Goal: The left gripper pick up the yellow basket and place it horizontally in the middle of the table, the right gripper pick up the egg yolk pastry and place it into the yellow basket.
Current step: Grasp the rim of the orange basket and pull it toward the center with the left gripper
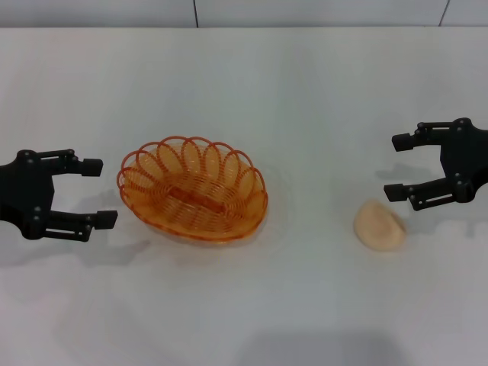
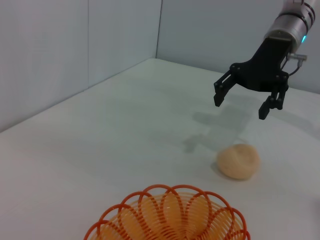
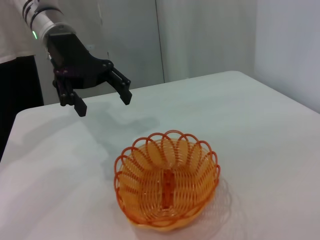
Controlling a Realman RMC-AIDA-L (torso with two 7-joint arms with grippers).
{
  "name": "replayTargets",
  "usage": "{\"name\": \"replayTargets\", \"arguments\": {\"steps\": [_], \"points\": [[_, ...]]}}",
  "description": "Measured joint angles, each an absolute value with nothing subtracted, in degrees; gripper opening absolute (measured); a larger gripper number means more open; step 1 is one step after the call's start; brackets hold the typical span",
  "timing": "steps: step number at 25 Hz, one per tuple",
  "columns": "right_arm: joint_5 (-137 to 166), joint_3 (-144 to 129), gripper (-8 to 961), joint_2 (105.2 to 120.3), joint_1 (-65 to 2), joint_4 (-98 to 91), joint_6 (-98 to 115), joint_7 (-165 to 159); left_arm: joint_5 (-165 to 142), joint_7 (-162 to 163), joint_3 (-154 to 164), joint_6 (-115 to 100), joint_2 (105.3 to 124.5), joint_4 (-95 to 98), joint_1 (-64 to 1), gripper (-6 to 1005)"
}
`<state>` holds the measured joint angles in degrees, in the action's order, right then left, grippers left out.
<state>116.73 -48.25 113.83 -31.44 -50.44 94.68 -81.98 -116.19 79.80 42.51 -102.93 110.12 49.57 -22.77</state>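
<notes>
The yellow basket (image 1: 192, 189) stands upright and empty on the white table (image 1: 305, 91), left of the middle; it also shows in the left wrist view (image 2: 170, 217) and the right wrist view (image 3: 167, 180). My left gripper (image 1: 97, 192) is open, just left of the basket and apart from it; it also shows in the right wrist view (image 3: 102, 100). The egg yolk pastry (image 1: 380, 225) lies on the table at the right, also in the left wrist view (image 2: 239, 161). My right gripper (image 1: 396, 168) is open, just up-right of the pastry, not touching it; it also shows in the left wrist view (image 2: 241, 104).
The table's far edge meets a grey wall (image 1: 229, 11) at the back. Bare tabletop lies between the basket and the pastry (image 1: 313, 198).
</notes>
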Motion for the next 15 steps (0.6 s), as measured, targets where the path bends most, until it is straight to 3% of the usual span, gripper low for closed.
{"name": "replayTargets", "arguments": {"steps": [15], "points": [[117.2,-48.3,871,114.12,-31.3,-50.4,93.8,-81.8,-116.1,80.0,42.4,-102.5,110.64,49.8,-23.0,883]]}}
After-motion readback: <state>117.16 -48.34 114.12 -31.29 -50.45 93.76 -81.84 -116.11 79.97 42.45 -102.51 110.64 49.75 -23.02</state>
